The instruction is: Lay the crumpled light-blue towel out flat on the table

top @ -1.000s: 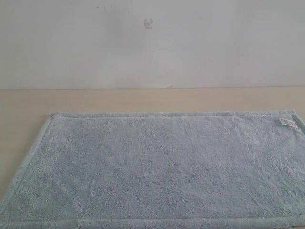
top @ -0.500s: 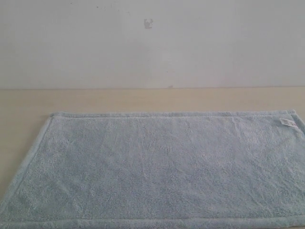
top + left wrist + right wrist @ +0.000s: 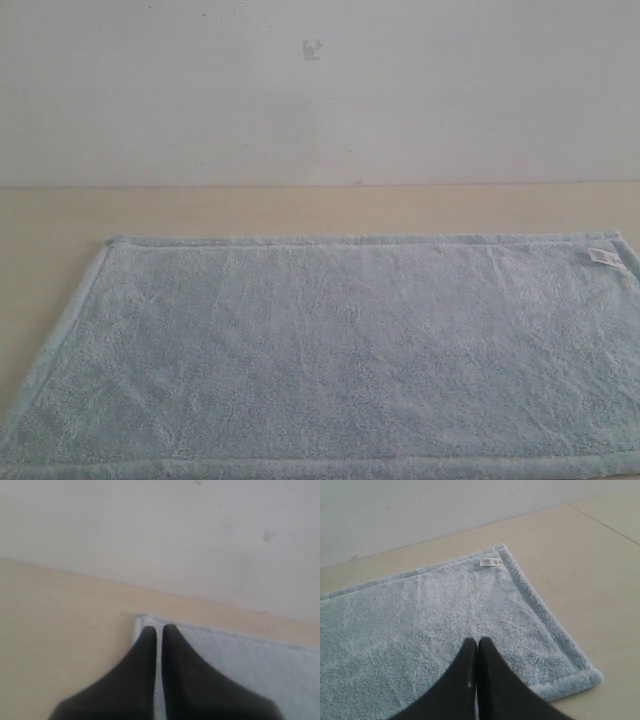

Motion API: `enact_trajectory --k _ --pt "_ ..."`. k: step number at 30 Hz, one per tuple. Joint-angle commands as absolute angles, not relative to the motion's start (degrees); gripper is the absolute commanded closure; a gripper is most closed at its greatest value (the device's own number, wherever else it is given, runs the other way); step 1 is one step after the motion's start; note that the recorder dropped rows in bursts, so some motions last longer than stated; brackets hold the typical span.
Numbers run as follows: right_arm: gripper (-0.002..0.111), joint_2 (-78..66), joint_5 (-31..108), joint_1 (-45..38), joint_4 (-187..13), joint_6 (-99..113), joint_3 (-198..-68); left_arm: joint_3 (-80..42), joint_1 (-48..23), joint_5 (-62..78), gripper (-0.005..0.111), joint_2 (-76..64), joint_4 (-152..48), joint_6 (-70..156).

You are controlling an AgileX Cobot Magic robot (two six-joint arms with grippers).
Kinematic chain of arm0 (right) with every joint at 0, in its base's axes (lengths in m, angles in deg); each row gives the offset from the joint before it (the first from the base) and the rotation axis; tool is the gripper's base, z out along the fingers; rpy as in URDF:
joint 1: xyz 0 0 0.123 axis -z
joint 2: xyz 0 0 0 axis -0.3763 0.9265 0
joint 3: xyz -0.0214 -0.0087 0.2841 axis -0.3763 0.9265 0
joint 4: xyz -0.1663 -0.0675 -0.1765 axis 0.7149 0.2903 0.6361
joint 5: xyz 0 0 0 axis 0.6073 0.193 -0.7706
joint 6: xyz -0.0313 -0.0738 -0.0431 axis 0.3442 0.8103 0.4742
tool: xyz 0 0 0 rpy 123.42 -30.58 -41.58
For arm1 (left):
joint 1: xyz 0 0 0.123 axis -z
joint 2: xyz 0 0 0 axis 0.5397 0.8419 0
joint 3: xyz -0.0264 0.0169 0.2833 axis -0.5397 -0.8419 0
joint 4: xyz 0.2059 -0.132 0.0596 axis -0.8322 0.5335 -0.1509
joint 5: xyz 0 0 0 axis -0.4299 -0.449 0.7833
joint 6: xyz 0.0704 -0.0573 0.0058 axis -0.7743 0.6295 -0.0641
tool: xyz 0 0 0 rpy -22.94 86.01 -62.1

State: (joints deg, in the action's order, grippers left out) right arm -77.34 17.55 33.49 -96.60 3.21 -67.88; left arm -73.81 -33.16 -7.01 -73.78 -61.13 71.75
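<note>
Towel [image 3: 330, 350], pale light-blue fluffy terry rectangle, lies flat on wide cream matte table [image 3: 300, 210], short of its far edge. Both pincers pressed together, empty: left gripper [image 3: 159, 628] by one towel corner, right gripper [image 3: 477, 641] over opposite end. Risk, imo: tips snag pile if lowered & re-rumple it.

- Small white label [image 3: 491, 562] near one corner of the towel [image 3: 420, 620]: carries faint reddish print, too small and blurred to read
- No legible text, brand, number or sign in any view
</note>
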Motion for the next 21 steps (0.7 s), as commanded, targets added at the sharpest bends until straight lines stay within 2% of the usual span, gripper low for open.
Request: enact_trajectory --k 1,16,21 --pt "0.108 -77.58 17.56 33.96 -96.02 3.33 -67.92 -79.13 -39.76 -8.04 0.103 -75.9 -53.23 54.74" --pt "0.108 -77.58 17.22 33.96 -96.02 3.33 -67.92 -79.58 -40.59 -10.19 0.103 -75.9 -53.86 53.5" --pt "0.108 -77.58 17.22 30.06 -96.37 3.33 -67.92 -79.58 -40.59 -10.19 0.103 -75.9 -53.86 53.5"
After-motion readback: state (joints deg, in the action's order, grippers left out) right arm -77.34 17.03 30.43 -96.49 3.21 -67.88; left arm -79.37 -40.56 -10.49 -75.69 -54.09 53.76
